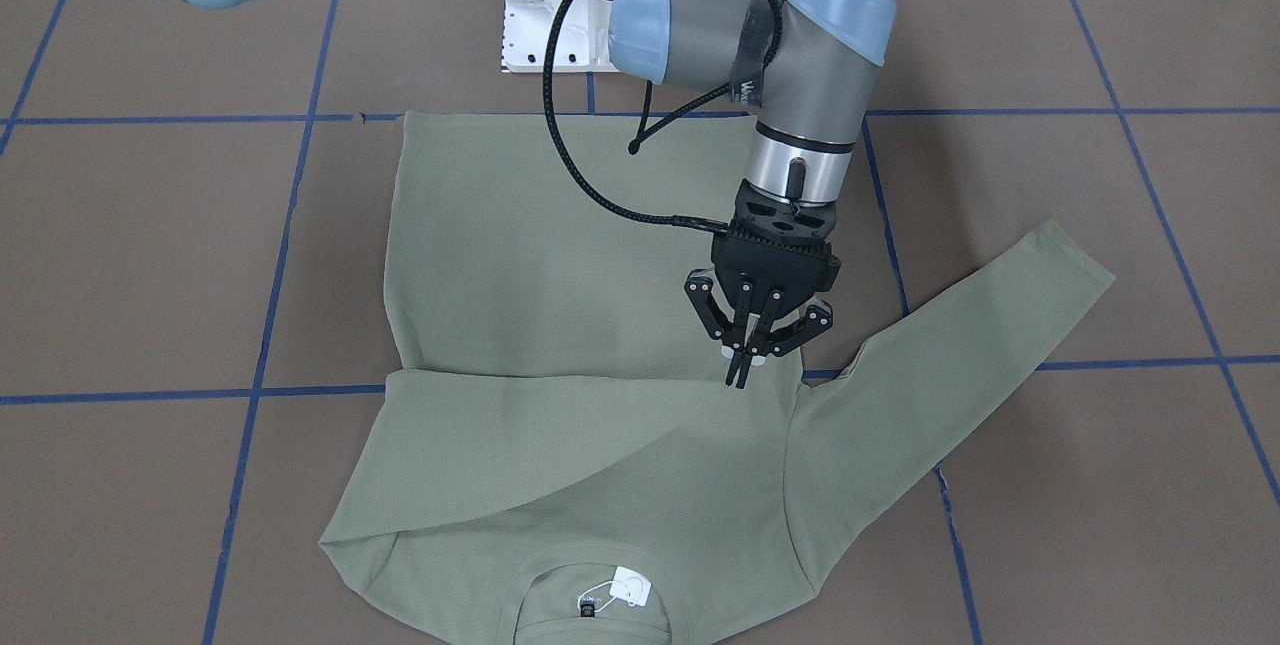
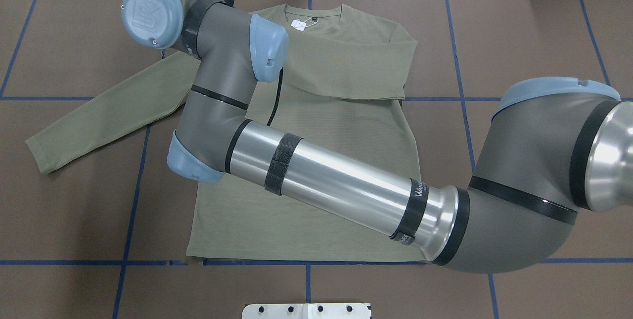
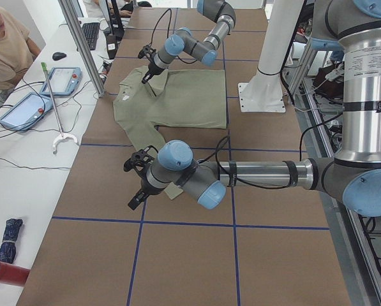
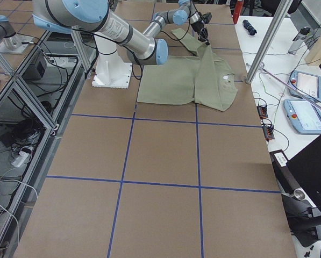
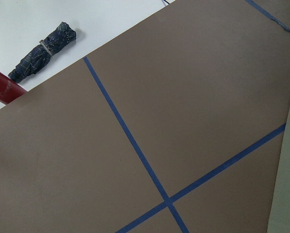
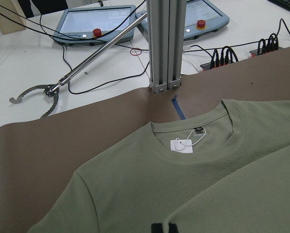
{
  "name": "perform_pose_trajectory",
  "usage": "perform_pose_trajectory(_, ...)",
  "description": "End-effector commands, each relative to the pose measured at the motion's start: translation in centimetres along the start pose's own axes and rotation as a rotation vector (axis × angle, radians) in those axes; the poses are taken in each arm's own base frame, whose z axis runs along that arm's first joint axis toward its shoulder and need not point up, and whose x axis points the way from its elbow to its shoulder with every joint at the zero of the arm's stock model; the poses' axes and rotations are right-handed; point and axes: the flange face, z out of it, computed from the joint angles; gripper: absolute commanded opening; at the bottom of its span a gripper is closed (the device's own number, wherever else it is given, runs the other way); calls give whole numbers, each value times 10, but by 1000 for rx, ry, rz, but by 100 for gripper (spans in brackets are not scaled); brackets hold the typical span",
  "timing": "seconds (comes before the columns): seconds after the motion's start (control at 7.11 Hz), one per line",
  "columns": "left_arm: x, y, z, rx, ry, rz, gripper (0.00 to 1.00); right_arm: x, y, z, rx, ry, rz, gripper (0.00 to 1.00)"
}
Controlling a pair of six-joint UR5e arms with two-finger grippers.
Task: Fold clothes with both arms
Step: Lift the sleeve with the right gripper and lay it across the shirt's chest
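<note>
The sage-green shirt (image 1: 560, 255) lies flat on the brown table, neckline and white tag (image 1: 630, 587) towards the operators. Its right sleeve is folded across the chest. Its left sleeve (image 1: 980, 345) lies stretched out on the table. My right arm reaches across the shirt. My right gripper (image 1: 741, 375) is shut on the cuff end of the folded sleeve, near the left armpit. It also shows in the right wrist view (image 6: 164, 227). My left gripper (image 3: 136, 194) shows only in the exterior left view, beside the left sleeve. It is open.
The white pedestal base (image 2: 306, 310) stands at the robot's edge of the table. A metal post (image 6: 159, 48), teach pendants (image 4: 305, 115) and a reacher tool (image 6: 38, 94) lie on the operators' side. A folded umbrella (image 5: 45, 48) and a red cylinder (image 5: 1, 87) lie on that side too.
</note>
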Motion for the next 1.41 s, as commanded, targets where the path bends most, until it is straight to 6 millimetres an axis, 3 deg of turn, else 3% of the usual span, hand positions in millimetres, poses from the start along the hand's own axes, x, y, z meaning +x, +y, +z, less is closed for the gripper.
perform_pose_trajectory(0.0, 0, 0, 0, 1, 1, 0, 100, -19, 6, 2, 6, -38, 12, 0)
perform_pose_trajectory(0.14, 0, 0, 0, 1, 1, 0, 100, -20, 8, 2, 5, -49, 15, 47)
perform_pose_trajectory(0.56, 1, -2, -1, 3, 1, 1, 100, -21, 8, 8, -4, -40, 14, 78)
perform_pose_trajectory(0.7, 1, -8, -1, 9, -1, -3, 100, -23, 0, 3, -28, -47, 20, 98)
perform_pose_trajectory(0.84, 3, -28, -4, 32, -1, 16, 100, -20, -27, 4, -77, -48, 40, 100)
perform_pose_trajectory(0.98, 4, -49, -7, 57, -3, 16, 100, -7, -72, 11, -197, -46, 39, 100)
perform_pose_trajectory(1.13, 4, -55, -8, 84, -3, 22, 100, 33, -131, 18, -313, -24, -8, 100)
perform_pose_trajectory(1.27, 11, -52, -12, 138, -4, 58, 100, 86, -188, 20, -363, -21, -123, 100)
